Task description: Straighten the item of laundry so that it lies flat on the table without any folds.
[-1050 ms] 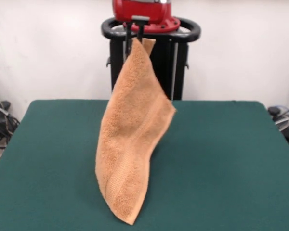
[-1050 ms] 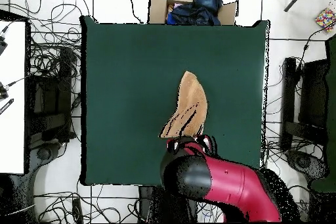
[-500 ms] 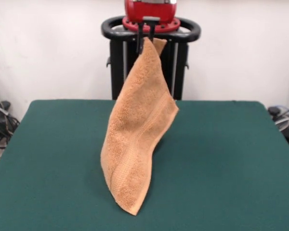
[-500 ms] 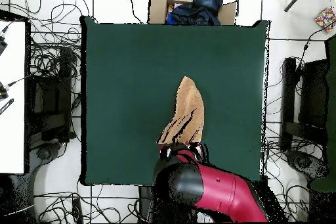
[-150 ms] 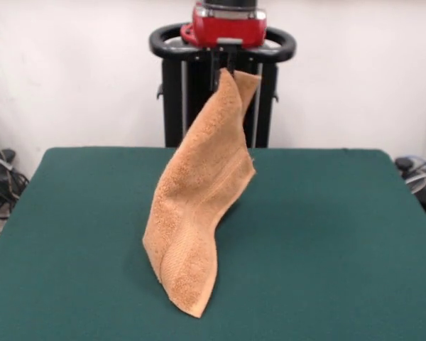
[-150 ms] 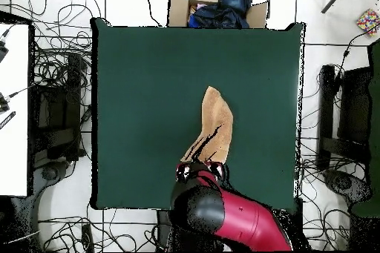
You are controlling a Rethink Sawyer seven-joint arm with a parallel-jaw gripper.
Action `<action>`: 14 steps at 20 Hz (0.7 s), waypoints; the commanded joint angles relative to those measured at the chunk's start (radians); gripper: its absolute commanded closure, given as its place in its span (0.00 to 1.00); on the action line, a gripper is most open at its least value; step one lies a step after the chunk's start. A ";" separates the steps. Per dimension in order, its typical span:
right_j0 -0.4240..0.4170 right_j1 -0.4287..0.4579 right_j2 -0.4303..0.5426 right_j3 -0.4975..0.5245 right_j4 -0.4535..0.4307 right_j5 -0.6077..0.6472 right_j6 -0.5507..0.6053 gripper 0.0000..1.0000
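Note:
The light orange towel [image 5: 199, 199] hangs by one corner from my gripper [image 5: 224, 68], which is shut on that top corner high above the table's far side. The cloth drapes down at a slant, folded along its length, and its lower end rests on the dark green table [image 5: 326, 241] well back from the front edge. From above, the towel [image 6: 214, 127] shows as a narrow strip running from the table's middle toward the arm, and the gripper [image 6: 199, 165] is hidden under the red arm head.
A cardboard box [image 6: 215, 9] with dark cloth in it stands beyond the table's far edge in the overhead view. Cables [image 6: 56, 64] lie on the floor around the table. The black pedestal [image 5: 224, 92] stands behind the towel.
The gripper has moved right in the front view and lowered a little, carrying the held corner along. The towel's lower end stays on the table and more cloth slumps onto it.

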 commanded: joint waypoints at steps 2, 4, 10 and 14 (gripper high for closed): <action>0.125 0.073 -0.122 0.040 0.063 -0.024 0.361 1.00; 0.129 0.075 -0.126 0.045 0.063 -0.047 0.353 1.00; 0.130 0.078 -0.121 0.107 0.092 -0.081 0.386 1.00; 0.101 0.092 -0.094 0.125 0.079 -0.119 0.369 1.00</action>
